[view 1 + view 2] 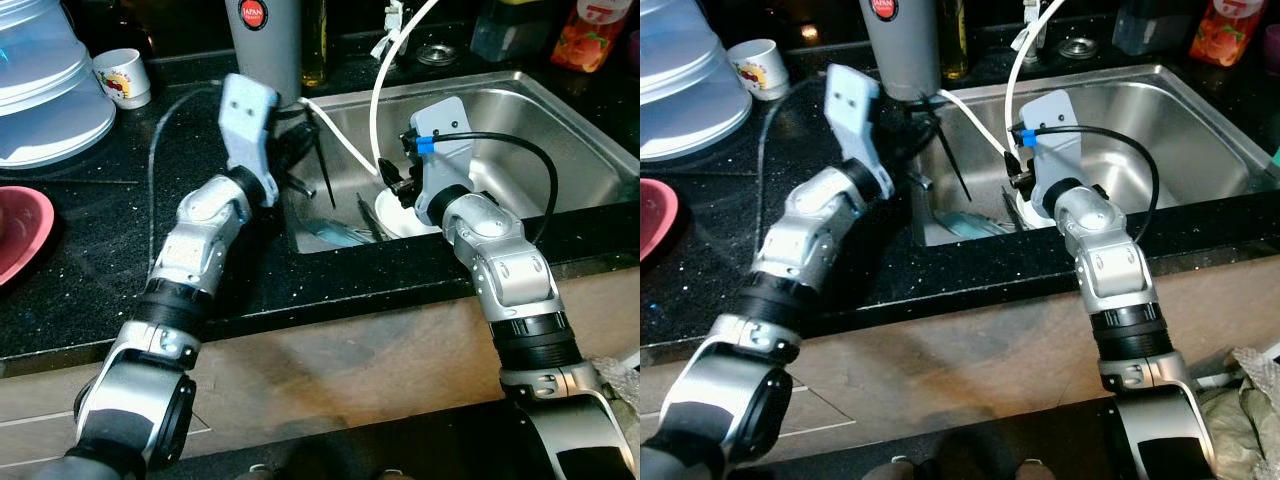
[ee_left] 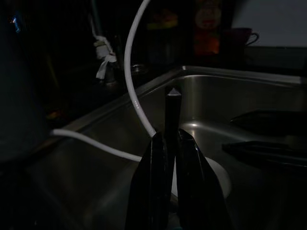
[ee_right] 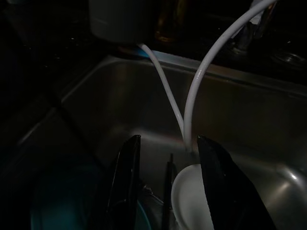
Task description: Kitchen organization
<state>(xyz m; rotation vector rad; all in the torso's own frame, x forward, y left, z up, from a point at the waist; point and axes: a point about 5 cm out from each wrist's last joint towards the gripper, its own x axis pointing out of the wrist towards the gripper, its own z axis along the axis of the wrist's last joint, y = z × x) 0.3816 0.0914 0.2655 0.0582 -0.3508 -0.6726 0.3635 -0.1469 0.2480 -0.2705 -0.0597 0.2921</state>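
My left gripper [image 1: 300, 172] hangs over the left end of the steel sink [image 1: 560, 130], shut on a thin black stick [image 1: 322, 165] that points down into the basin. The left wrist view shows the stick's pointed tip [image 2: 172, 96] rising between the closed fingers. My right gripper [image 3: 168, 141] is above the sink, open, its fingers either side of a white dish [image 3: 192, 201] and a black utensil [image 3: 168, 184]. A blue plate [image 1: 335, 233] lies on the sink floor beside the dish. A white hose [image 1: 378, 90] curves down into the basin.
A silver flask [image 1: 268, 40] stands behind the sink's left corner, with a small printed cup [image 1: 122, 76] and stacked clear containers [image 1: 45, 95] to its left. A pink plate [image 1: 20, 232] lies on the black counter at far left. Bottles [image 1: 590, 30] line the back right.
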